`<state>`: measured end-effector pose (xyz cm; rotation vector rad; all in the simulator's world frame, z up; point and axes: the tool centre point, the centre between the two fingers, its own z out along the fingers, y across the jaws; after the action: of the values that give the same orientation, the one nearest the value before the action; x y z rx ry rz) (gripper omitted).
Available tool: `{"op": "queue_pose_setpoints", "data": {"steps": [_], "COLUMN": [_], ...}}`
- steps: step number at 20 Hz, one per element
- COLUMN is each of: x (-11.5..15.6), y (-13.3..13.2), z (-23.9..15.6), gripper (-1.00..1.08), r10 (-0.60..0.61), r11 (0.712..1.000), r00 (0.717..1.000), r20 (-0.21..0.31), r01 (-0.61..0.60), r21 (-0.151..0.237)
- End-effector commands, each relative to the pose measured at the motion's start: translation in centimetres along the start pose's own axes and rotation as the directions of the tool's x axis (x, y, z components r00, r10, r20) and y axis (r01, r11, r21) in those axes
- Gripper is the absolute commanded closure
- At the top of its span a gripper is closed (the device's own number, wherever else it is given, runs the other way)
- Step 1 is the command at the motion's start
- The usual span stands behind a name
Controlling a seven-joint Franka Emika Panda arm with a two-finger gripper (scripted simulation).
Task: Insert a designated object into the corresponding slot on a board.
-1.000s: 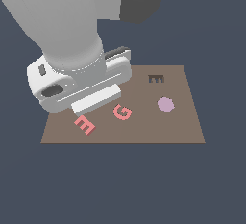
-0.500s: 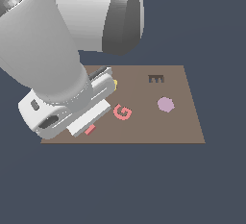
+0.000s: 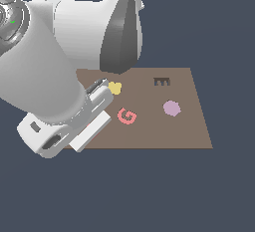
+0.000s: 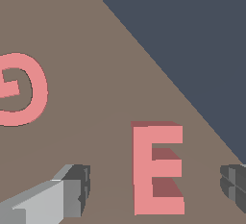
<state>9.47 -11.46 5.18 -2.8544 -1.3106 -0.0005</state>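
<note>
E block [image 4: 157,170] lies between the spread pincer [image 4: 156,187] fingers

a flat, uniform dark blue-grey backdrop [image 3: 219,191] fills the surroundings, evenly lit, without visible walls.

Salmon-red E block [image 4: 157,170] flat on brown board [image 3: 189,131]; dark E-shaped slot [image 3: 161,81] near far edge

Showing no printed text or labels; only letter shapes: E block [image 4: 157,170], G block [image 3: 127,116], E-shaped slot [image 3: 161,81].
</note>
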Motion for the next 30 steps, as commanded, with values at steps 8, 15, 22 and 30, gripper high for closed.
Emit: {"op": "queue_pose_setpoints", "data": {"steps": [8,15,22,30], "x": [0.1,0.2,0.2,0.2], "y": [0.3,0.3,0.3,0.2], "z": [0.2,2.0,2.2,2.2], "gripper": [-0.92,-0.92,1.08,1.08], "r10": [-0.016,-0.017,-0.017,-0.017], "r11": [1.000,1.000,1.000,1.000], "r00": [1.000,1.000,1.000,1.000], "r20": [0.001,0.001,0.001,0.001], "r01": [0.016,0.017,0.017,0.017], "r21": [0.000,0.000,0.000,0.000]}}
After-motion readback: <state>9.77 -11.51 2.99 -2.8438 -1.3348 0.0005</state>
